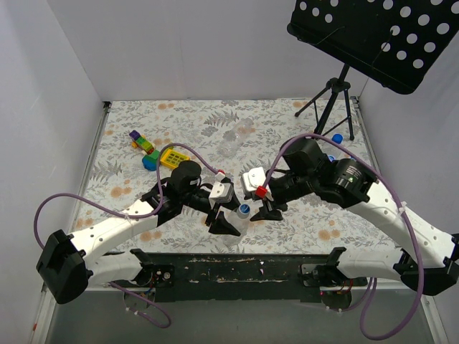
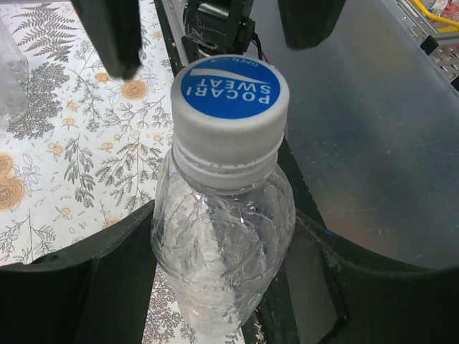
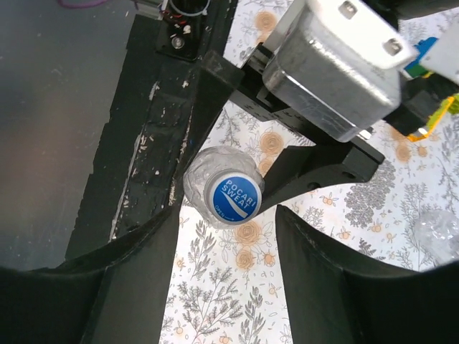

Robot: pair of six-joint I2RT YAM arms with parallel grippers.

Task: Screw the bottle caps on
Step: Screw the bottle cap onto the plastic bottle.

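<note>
left tool [image 2: 224, 287] grips the bottle [image 2: 222, 236], cap [image 2: 229, 100] on; right tool [image 3: 226, 276] hangs open over it. next: pinch cap, twist.

A floral-patterned surface [image 1: 215, 118] lay between plain white walls [image 1: 43, 107]. Toward its far left sat a cluster of colourful toy blocks [image 1: 143, 145], with a yellow studded block [image 1: 174, 157] just beside them. At the far right corner stood a black tripod [image 1: 332, 100] carrying a tilted, perforated black tray [image 1: 380, 39].
</note>
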